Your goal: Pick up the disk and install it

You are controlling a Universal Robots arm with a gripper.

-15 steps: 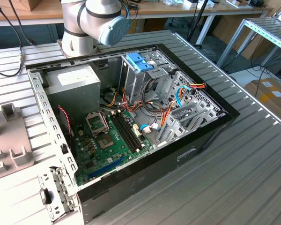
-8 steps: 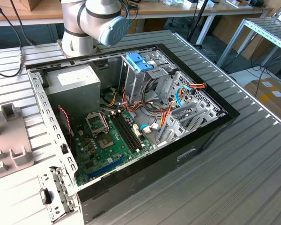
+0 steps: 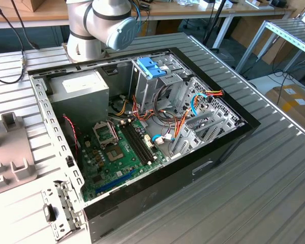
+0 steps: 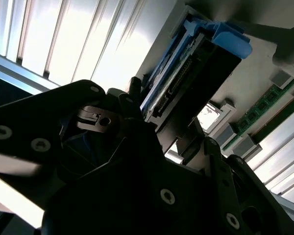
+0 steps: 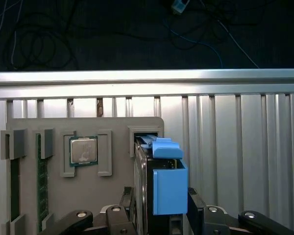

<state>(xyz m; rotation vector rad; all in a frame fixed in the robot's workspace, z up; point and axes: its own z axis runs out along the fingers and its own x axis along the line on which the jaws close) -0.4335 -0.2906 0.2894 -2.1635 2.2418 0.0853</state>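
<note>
Grey tray [image 5: 88,188], disk [image 5: 169,191] upright beside processor [image 5: 83,150]

A ribbed grey metal table [image 3: 254,193] fills the exterior view's lower right. A wooden workbench [image 3: 40,12] runs along the top edge; a metal rack [image 3: 290,33] stands upper right, cardboard boxes [image 3: 295,101] beneath and behind it.

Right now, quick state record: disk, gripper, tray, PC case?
disk: standing on edge in a slot of the grey tray
gripper: at the disk, grip unclear
tray extras: processor, memory stick
case: open on the slatted table, motherboard exposed
</note>
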